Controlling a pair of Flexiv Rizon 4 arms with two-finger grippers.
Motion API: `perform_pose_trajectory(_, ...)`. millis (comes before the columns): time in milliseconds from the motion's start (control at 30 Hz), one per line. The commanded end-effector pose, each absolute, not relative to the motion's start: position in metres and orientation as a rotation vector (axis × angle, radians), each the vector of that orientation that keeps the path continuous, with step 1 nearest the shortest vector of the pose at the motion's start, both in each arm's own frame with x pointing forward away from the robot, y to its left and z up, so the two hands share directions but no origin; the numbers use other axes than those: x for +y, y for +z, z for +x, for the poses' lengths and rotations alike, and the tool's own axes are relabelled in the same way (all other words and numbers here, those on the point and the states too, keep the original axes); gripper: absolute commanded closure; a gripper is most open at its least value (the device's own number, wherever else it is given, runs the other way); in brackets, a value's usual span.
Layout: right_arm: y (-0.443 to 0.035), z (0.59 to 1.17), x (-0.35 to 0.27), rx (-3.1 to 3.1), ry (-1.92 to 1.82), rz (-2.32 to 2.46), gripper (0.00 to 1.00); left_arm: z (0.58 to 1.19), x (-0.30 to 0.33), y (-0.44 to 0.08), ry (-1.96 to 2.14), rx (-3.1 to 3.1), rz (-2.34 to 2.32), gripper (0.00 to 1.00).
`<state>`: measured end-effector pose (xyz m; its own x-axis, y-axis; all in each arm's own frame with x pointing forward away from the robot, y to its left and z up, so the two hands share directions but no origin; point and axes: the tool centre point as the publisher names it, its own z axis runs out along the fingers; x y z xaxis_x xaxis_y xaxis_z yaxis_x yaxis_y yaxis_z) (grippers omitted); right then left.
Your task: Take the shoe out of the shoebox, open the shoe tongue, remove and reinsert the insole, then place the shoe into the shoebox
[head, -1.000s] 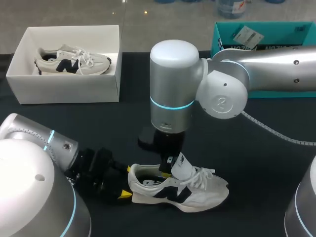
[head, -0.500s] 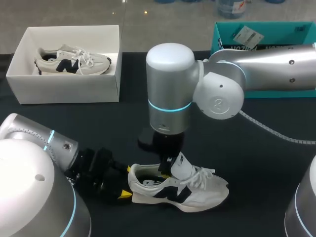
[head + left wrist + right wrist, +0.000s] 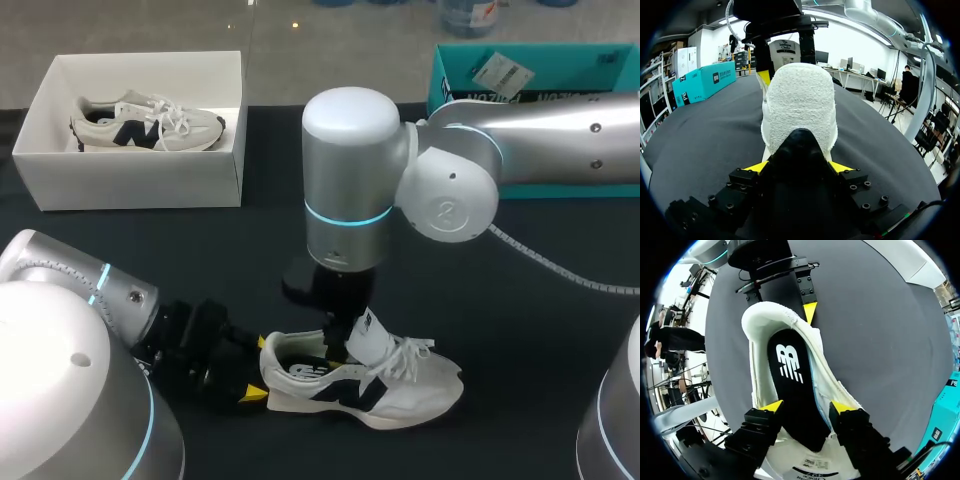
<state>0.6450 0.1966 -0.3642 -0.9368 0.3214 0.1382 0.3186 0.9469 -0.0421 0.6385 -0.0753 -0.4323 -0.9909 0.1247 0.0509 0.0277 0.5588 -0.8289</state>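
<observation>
Nearest, the left arm (image 3: 70, 300) lies low along the desk (image 3: 530, 340). Its left pincer (image 3: 800, 167) is clenched on the heel of the shoe (image 3: 400, 390), one yellow tip on each side. The shoe rests on its sole on the desk, toe pointing away from that pincer, with the tongue (image 3: 368, 338) raised. The right arm (image 3: 350, 180) hangs over the shoe's opening. The right pincer (image 3: 805, 407) straddles the black insole (image 3: 790, 365); whether it grasps the insole cannot be told. Farther back stands the white shoebox (image 3: 130, 180) holding a second shoe (image 3: 145, 125), well apart from a teal box (image 3: 455, 75).
</observation>
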Motion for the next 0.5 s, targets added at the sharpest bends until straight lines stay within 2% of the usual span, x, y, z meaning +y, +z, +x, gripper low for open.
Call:
perform_pose_trajectory(33, -0.376, 0.647, 0.202, -2.956, 0.034, -0.481, 0.46, 0.637, -0.078, -0.436, 1.418, -2.685, -0.131, 1.00)
perform_pose_trajectory(167, -0.388, 0.648, 0.208, -2.955, 0.037, -0.465, 0.50, 0.637, -0.078, -0.436, 1.418, -2.685, -0.131, 1.00)
perform_pose_trajectory(500, -0.427, 0.640, 0.226, -2.895, 0.027, -0.422, 0.51, 0.637, -0.078, -0.436, 1.418, -2.685, -0.131, 1.00)
